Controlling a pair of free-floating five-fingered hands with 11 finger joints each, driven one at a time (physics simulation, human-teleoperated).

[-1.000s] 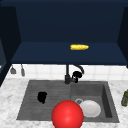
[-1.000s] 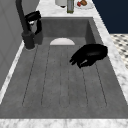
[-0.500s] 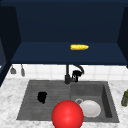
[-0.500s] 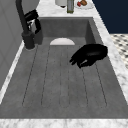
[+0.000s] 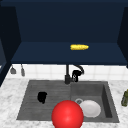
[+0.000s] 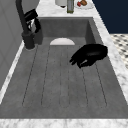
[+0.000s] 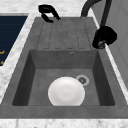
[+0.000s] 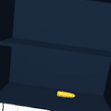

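Observation:
My left hand hovers over the ribbed drainboard at the sink's left, fingers relaxed and holding nothing; it is also in the left side view and the right side view. My right hand sits against the black faucet, just under its curved spout, and shows beside the faucet stem and as a compact shape. A white plate lies in the basin next to the drain. A red ball shows close to the front camera, in front of its view of the sink.
A yellow corn cob lies on the dark cabinet's lower shelf, also seen from the upper view. A green bottle stands on the counter at the right. Utensils hang on the wall at the left.

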